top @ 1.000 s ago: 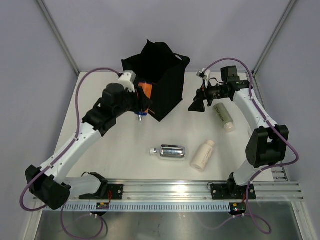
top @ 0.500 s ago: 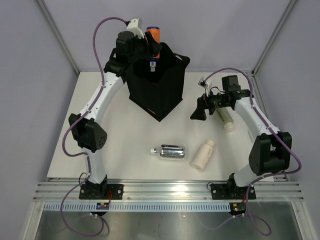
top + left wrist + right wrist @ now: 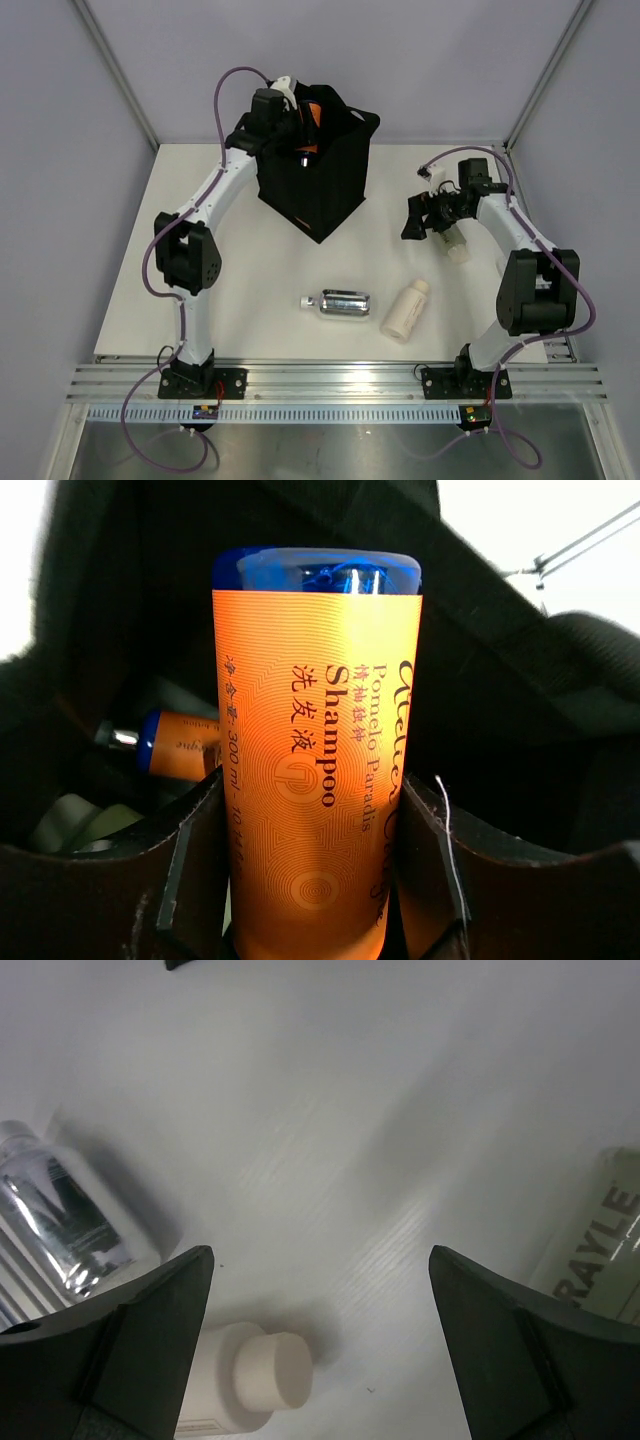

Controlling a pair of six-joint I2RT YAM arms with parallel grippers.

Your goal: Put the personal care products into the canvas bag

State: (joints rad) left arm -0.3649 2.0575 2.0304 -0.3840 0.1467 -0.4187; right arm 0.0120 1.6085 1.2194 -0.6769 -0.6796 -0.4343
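My left gripper (image 3: 303, 135) is starting to let go of an orange bottle with a blue cap (image 3: 313, 110) in the mouth of the black canvas bag (image 3: 325, 190). In the left wrist view the bottle (image 3: 315, 730) stands between my fingers (image 3: 190, 850), with a second orange bottle (image 3: 180, 742) and a pale sage-green one (image 3: 65, 820) lying inside the bag. My right gripper (image 3: 415, 218) is open and empty above the table, just left of a sage-green bottle (image 3: 450, 238). A silver bottle (image 3: 343, 303) and a cream bottle (image 3: 405, 310) lie on the table.
In the right wrist view the silver bottle (image 3: 70, 1225) is at the left, the cream bottle's cap (image 3: 265, 1370) is low between the fingers, and the sage-green bottle (image 3: 600, 1250) is at the right edge. White table (image 3: 200, 300); rail along the near edge (image 3: 340, 385).
My left arm lifted the orange bottle from beside the bag to above it, then lowered it into the bag's mouth. My right gripper shifted a little right toward the sage-green bottle.
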